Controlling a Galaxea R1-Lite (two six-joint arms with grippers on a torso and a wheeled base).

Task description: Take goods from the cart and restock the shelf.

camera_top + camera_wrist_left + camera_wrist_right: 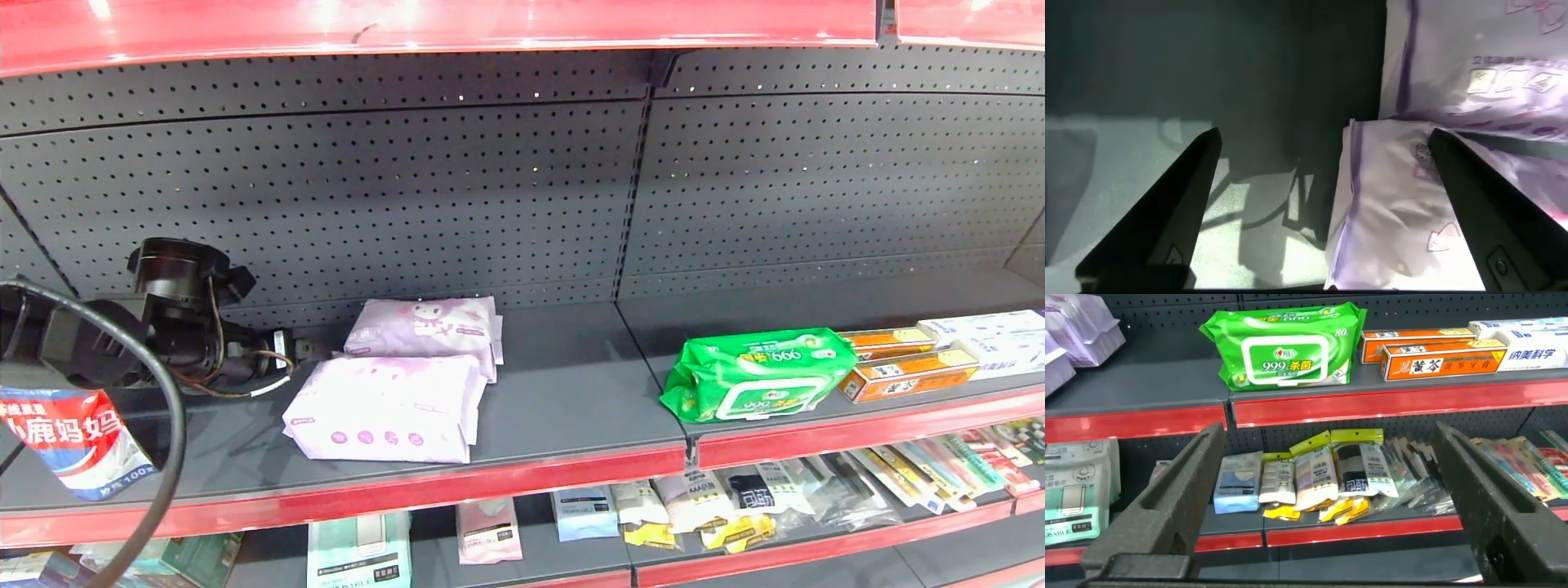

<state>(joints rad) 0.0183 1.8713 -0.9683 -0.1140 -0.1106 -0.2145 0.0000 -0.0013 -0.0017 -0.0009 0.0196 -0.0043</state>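
Head view: the left pincer (309, 349) sits on the shelf (571, 400), just beside the front pink pack (384, 407).

Left wrist view: jaws wide, empty (pack edge partly inside the gap).

Right wrist view: the right pincer (1329, 429) is wide and empty, with the green wipes (1282, 345) well ahead.

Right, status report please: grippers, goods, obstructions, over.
Left gripper open at pink packs on shelf. Right gripper open, empty, short of green wipes. No obstruction seen.

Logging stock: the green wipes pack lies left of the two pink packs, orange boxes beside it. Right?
No: the head view shows the green wipes pack right of the two pink packs; orange boxes do sit beside it.
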